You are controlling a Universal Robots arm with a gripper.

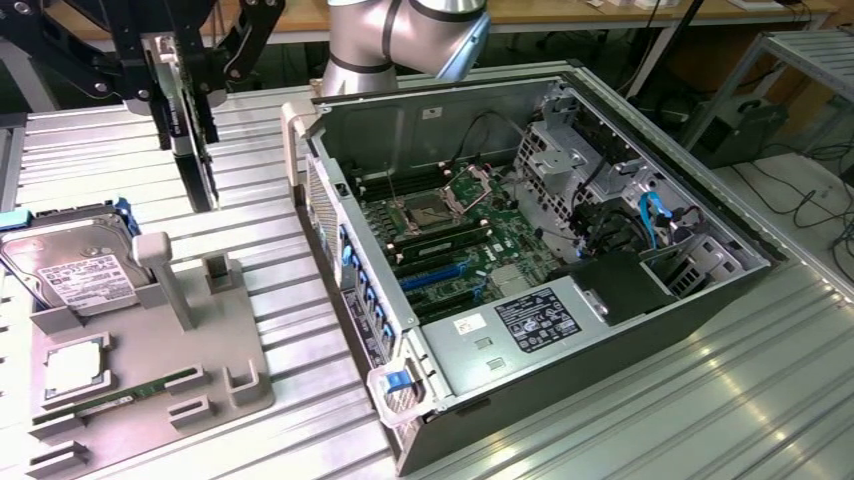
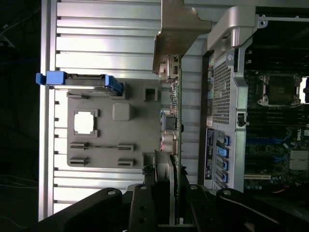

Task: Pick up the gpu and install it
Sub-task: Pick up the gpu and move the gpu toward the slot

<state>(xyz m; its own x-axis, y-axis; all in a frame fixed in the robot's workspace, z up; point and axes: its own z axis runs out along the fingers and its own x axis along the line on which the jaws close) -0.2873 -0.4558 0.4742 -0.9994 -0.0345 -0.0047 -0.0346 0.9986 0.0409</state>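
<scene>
Exterior view: jaws clamped on gpu (image 1: 200, 160), aloft beside open case (image 1: 400, 120); wrist view shows its bracket (image 2: 178, 29)

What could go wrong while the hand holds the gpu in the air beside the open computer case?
1. The hand grips the gpu by its upper part, so the long card hanging below could tilt or slip in the grip.
2. The raised wall of the computer case stands between the card and the motherboard. The card's low edge might clip that wall on the way across.

"DELL" mark (image 2: 300, 136) on motherboard (image 2: 275, 159); other labels unreadable.
</scene>
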